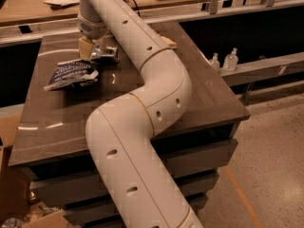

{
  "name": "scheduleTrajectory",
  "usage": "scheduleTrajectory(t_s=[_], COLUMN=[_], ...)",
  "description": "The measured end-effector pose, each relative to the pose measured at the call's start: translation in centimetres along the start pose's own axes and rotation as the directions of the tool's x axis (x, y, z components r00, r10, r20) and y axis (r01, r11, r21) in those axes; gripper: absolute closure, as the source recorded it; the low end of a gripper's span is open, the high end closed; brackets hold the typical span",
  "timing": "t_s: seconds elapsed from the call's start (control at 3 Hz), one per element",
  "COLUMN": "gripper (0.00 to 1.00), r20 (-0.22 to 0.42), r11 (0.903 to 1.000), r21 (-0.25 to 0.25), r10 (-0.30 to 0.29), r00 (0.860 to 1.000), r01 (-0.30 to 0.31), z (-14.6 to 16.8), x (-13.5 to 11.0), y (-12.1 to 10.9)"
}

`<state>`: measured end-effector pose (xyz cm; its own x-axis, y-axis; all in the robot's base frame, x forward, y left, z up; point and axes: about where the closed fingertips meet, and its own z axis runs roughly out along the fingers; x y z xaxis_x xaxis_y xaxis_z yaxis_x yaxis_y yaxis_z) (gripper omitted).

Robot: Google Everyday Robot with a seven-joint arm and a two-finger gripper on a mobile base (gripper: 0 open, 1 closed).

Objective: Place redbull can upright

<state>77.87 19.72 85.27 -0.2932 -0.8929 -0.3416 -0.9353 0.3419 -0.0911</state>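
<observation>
The redbull can (107, 54) is a shiny silver cylinder lying on its side on the dark table (209, 99), near the far left. My gripper (88, 48) hangs from the white arm at the table's far left, right against the can's left end and low over the tabletop. The dark blue chip bag (71, 73) is tipped up and buckled just in front of the gripper and the can.
My white arm (142, 127) crosses the table from the near edge to the far left. A tan bag (167, 42) peeks out behind the arm. Two small clear bottles (223, 61) stand on a ledge to the right. A wooden counter (42, 6) with clutter lies behind. A cardboard box (9, 175) sits on the floor at left.
</observation>
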Motion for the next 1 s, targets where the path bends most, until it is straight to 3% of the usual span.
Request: scheduleTrajectory(t_s=[0.67,1.0], gripper=[0.92,1.00], r20=[0.025,0.087], r11=[0.9997,0.9995], r21=[-0.007,-0.008], r10=[-0.022,-0.029], r00=[0.999,0.996], r01=[0.022,0.030], z=[-0.7,-3.1], x=[-0.4,-0.8], y=[0.2,0.2])
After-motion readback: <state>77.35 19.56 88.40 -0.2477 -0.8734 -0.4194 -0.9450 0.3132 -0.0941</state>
